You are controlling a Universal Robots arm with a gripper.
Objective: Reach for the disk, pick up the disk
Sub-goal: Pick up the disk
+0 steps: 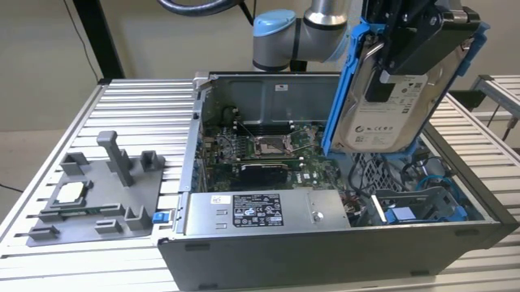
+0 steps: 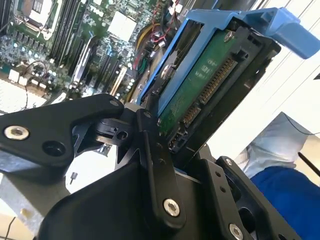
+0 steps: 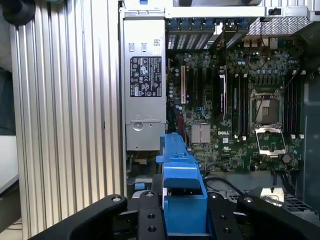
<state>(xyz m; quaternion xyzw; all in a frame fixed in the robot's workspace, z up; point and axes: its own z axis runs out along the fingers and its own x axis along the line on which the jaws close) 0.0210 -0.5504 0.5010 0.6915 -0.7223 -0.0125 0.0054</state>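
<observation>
The disk [image 1: 382, 115], a silver-grey hard drive with a white label and a blue side frame [image 1: 337, 91], hangs upright in the air above the open computer case [image 1: 325, 255]. My gripper [image 1: 406, 55] is shut on its upper part, with black fingers on both faces. In the second wrist view the disk's green circuit board [image 2: 200, 85] and connector run between the black fingers [image 2: 155, 150]. In the first wrist view the blue frame [image 3: 182, 185] stands between the finger links, over the motherboard [image 3: 250, 100].
The case lies open on a slatted aluminium table [image 1: 130, 103], with the power supply [image 1: 260, 210] at its front and blue drive bays [image 1: 406, 213] at the exterior view's right. A grey fixture tray [image 1: 89, 201] holding a small silver chip [image 1: 69, 191] sits at the left.
</observation>
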